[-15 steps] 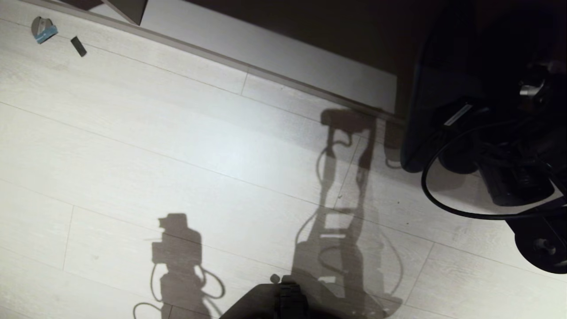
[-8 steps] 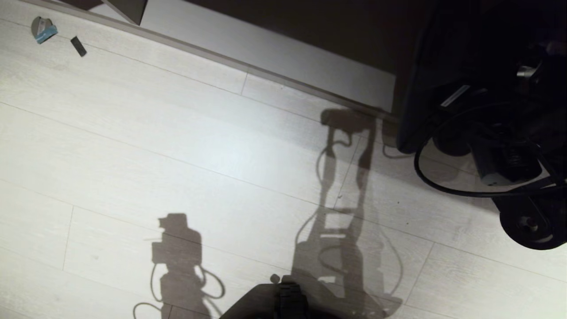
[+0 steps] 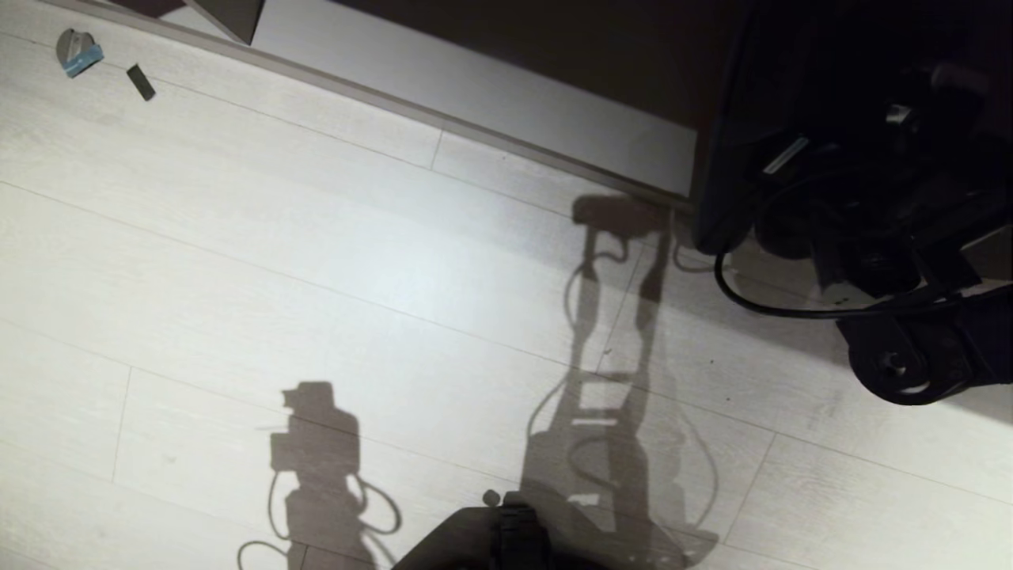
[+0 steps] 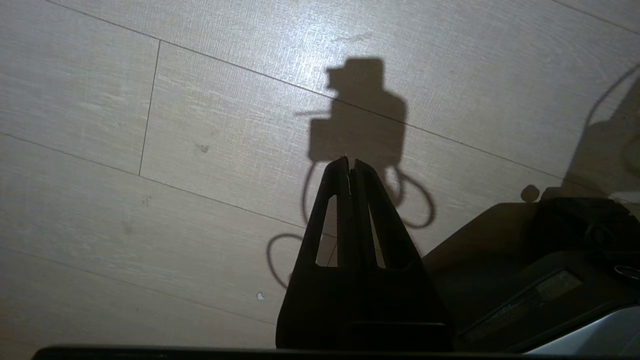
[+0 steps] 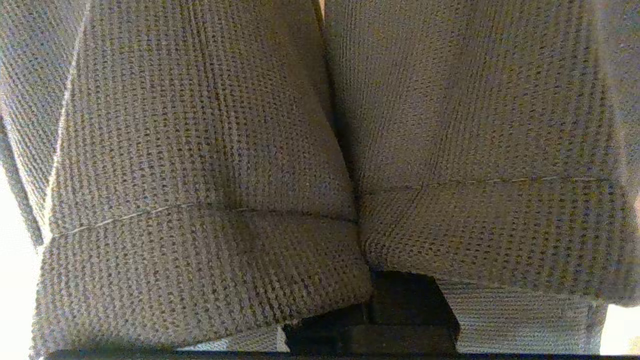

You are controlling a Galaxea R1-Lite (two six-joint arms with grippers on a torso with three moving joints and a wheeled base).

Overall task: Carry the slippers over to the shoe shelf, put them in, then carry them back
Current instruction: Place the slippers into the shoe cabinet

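Observation:
The slippers [image 5: 210,150], in dark woven cloth, fill the right wrist view side by side. My right gripper [image 5: 385,295] is shut on them, and the cloth hides its fingertips. In the head view they hang as a dark shape [image 3: 712,198] from my right arm at the far right. They are held above the floor, at the edge of the shoe shelf's dark opening [image 3: 554,47]. My left gripper [image 4: 350,162] is shut on nothing and parked over the pale floor.
A pale bottom board [image 3: 475,95] runs along the unit's foot. A blue-grey scrap [image 3: 77,51] and a small dark piece [image 3: 140,81] lie on the floor at far left. A black cable [image 3: 760,305] loops under my right arm. My base [image 3: 506,538] shows at the near edge.
My right arm with the slippers has moved up and left in the head view, toward the dark opening. The floor, the left arm and the view itself have stayed put.

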